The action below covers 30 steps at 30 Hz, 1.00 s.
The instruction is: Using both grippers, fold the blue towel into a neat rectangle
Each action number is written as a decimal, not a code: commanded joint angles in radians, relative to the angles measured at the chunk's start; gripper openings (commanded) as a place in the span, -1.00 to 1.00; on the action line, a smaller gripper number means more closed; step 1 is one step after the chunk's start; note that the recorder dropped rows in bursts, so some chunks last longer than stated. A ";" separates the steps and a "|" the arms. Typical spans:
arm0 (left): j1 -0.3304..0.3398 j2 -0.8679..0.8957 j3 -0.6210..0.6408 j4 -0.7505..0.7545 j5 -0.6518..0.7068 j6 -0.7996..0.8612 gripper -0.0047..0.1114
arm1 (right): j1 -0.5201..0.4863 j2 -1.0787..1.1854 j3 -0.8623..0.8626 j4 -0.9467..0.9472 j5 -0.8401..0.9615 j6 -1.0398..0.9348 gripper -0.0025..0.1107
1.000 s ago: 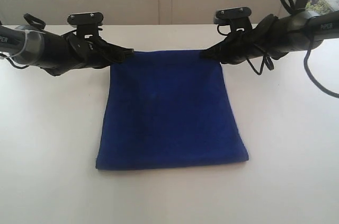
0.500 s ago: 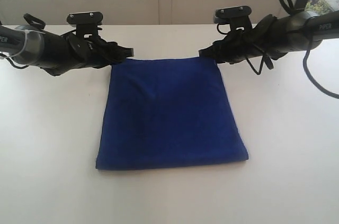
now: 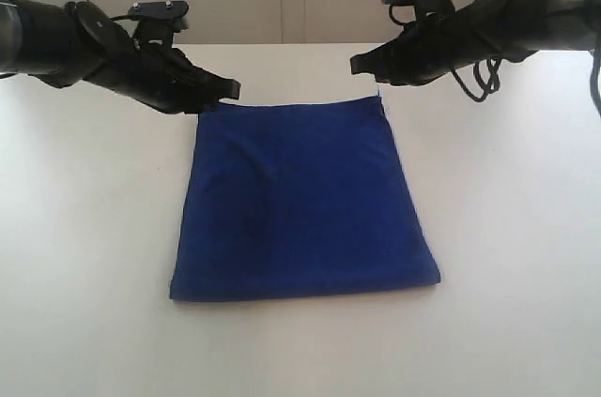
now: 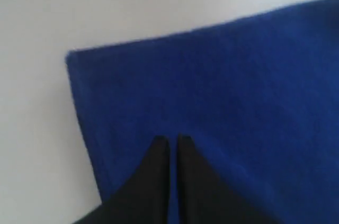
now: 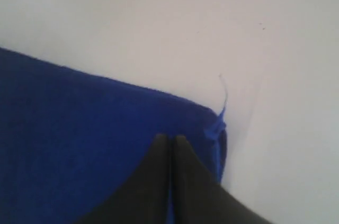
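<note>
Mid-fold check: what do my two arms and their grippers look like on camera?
The left arm and right arm are bulky, black and jointed. Each carries a small flat black bracket with screw heads near the wrist. Loose black cables loop under the right arm. The left gripper and right gripper each end in two black fingers tapering to narrow tips. No lettering is readable.

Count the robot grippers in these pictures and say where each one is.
2. The left gripper hangs above the far left corner of the blue towel; the right gripper hangs above its far right corner. No other gripper shows.
</note>
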 commanded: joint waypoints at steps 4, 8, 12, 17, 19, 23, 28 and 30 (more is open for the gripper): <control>0.000 0.018 -0.003 -0.005 0.234 0.014 -0.92 | -0.008 0.059 -0.099 -0.003 0.194 0.018 -0.96; 0.000 -0.020 0.011 0.028 0.395 0.035 -0.92 | -0.011 0.003 -0.085 -0.196 0.413 0.210 -0.96; 0.000 -0.147 0.129 0.067 0.442 0.024 -0.92 | -0.011 -0.153 0.063 -0.347 0.465 0.325 -0.96; 0.000 -0.255 0.289 0.060 0.450 0.026 -0.92 | 0.023 -0.313 0.259 -0.334 0.437 0.333 -0.96; -0.002 -0.275 0.336 0.038 0.430 0.031 -0.92 | 0.046 -0.352 0.320 -0.334 0.422 0.333 -0.96; -0.046 -0.284 0.423 -0.029 0.375 0.073 -0.92 | 0.097 -0.380 0.437 -0.334 0.361 0.348 -0.96; -0.119 -0.270 0.475 -0.040 0.269 0.078 -0.92 | 0.113 -0.375 0.546 -0.332 0.270 0.358 -0.96; -0.127 -0.263 0.486 -0.039 0.249 0.078 -0.92 | 0.113 -0.374 0.576 -0.332 0.242 0.362 -0.96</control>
